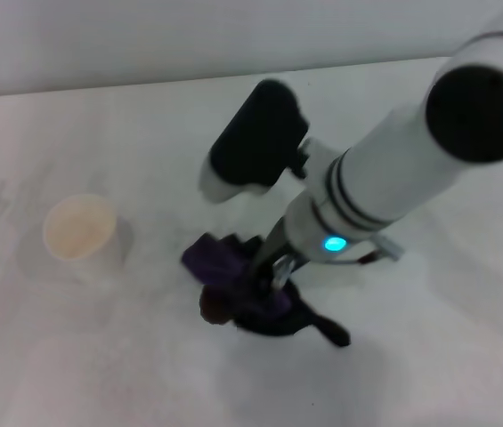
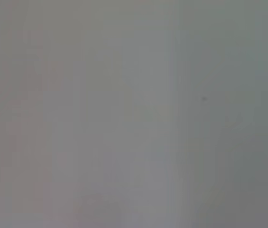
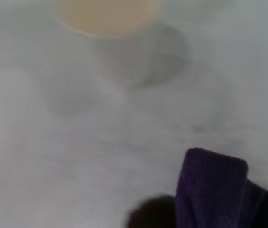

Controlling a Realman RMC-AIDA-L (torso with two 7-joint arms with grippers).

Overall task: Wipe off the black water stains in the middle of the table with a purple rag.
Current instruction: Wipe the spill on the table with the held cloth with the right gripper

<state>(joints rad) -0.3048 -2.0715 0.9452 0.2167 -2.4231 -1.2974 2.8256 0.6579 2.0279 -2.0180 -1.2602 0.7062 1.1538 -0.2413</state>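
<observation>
The purple rag [image 1: 219, 259] lies bunched on the white table [image 1: 429, 356] near the middle, with its black edging and thin black tail [image 1: 329, 331] trailing toward the front right. My right gripper [image 1: 265, 274] reaches down from the right and is shut on the rag, holding it on the tabletop. The black water stain [image 1: 213, 305], a small round dark brown blot, shows at the rag's front left edge, partly covered. In the right wrist view the rag [image 3: 213, 189] sits right beside the stain [image 3: 152, 213]. My left gripper is out of view.
A white paper cup [image 1: 79, 229] stands upright to the left of the rag; it also shows in the right wrist view [image 3: 110, 28]. The table's far edge meets a pale wall. The left wrist view shows only a plain grey surface.
</observation>
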